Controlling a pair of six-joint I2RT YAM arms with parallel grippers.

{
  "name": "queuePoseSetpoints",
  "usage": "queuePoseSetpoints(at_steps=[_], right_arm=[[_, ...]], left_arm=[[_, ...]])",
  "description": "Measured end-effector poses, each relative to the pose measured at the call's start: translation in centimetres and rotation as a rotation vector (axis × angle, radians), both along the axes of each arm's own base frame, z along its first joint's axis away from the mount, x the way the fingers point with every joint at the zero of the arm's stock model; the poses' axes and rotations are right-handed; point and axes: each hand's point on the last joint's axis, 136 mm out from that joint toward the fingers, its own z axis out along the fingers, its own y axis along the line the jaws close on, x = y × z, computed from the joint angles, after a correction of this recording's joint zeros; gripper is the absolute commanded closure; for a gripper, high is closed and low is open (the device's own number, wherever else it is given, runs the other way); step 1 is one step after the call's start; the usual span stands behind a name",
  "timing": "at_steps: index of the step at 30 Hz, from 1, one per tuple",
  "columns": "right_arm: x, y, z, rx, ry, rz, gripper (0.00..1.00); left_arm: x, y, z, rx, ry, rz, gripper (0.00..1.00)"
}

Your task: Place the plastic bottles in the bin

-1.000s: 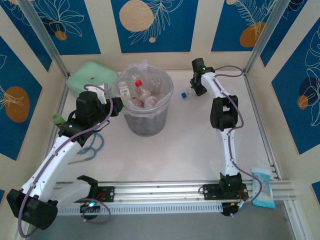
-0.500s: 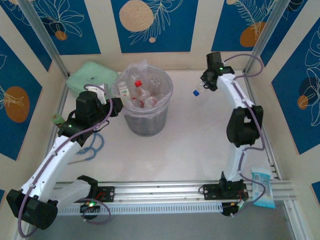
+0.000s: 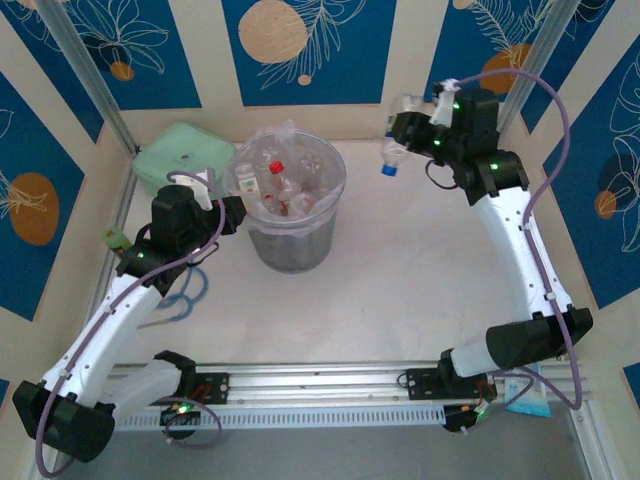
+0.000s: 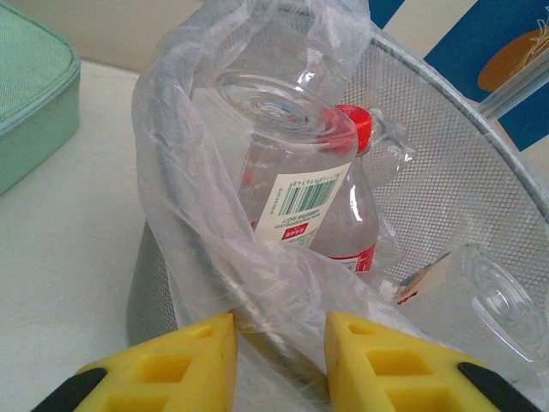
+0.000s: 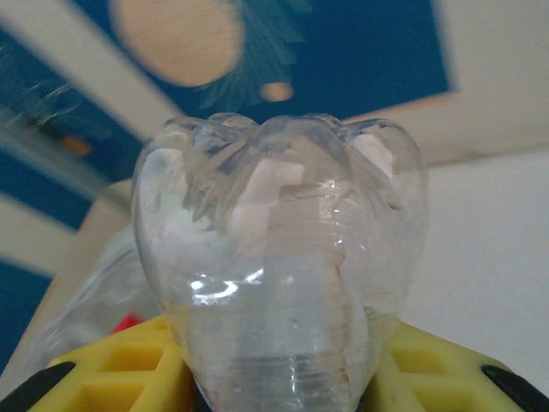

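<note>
1. Step in hand: the carry. The right pincer [image 3: 403, 130] is holding one bottle [image 3: 393, 152] in the air, not yet over the bin [image 3: 335, 165].
2. Bottle, clear, blue cap: it is hanging cap-down off the surface [image 3: 400, 270], to the right of the bin and slightly beyond its far rim, apart from it.
3. Right pincer, wrist view [image 5: 283, 369]: the yellow pads are pressing on both sides of the bottle's body [image 5: 279, 257], and the ribbed base is facing away from the pincer.
4. Bin: it is standing upright, lined with a clear bag, and is already holding several bottles [image 3: 275, 185], some red-capped. The pile is reaching close to the rim.
5. Left pincer [image 3: 235, 212]: it is sitting at the bin's left rim. In its wrist view the pads [image 4: 163, 369] are standing narrow, with the rim and bag lying between them. It appears to be standing part open, not pinching them.
6. Next move, as judged: it is calling for a leftward carry until the bottle is hanging over the bin's mouth, and only then a release.
7. Caution, as judged: with the bin filling up, a release near the middle of the mouth is looking safer than one at the rim.
8. Green case [image 3: 180, 155]: it is lying behind and left of the bin and is playing no part.
</note>
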Motion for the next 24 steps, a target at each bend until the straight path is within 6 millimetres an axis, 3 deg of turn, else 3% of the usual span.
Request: queuePoseSetpoints(at_steps=[3, 5, 8, 12, 15, 24], right_arm=[[-1.7, 6.5, 1.7, -0.041, -0.056, 0.196, 0.75], [-2.4, 10.6, 1.7, -0.079, -0.071, 0.308, 0.74], [-1.8, 15.1, -0.5, -0.181, -0.059, 0.403, 0.73], [-0.2, 19.1, -5.9, -0.365, 0.006, 0.476, 0.68], [0.2, 20.3, -9.6, -0.475, 0.062, 0.516, 0.65], [0.2, 18.2, -11.6, -0.646, 0.103, 0.518, 0.62]], left_arm=[[0.0, 0.0, 0.0, -0.001, -0.001, 0.0, 0.69], [0.0, 0.0, 0.0, -0.001, -0.002, -0.001, 0.69], [0.0, 0.0, 0.0, -0.001, -0.002, -0.001, 0.69], [-0.1, 0.0, 0.1, -0.002, -0.003, -0.004, 0.69], [-0.2, -0.1, 0.0, -0.004, 0.0, -0.01, 0.69], [-0.3, -0.2, 0.0, -0.006, 0.003, -0.018, 0.69]])
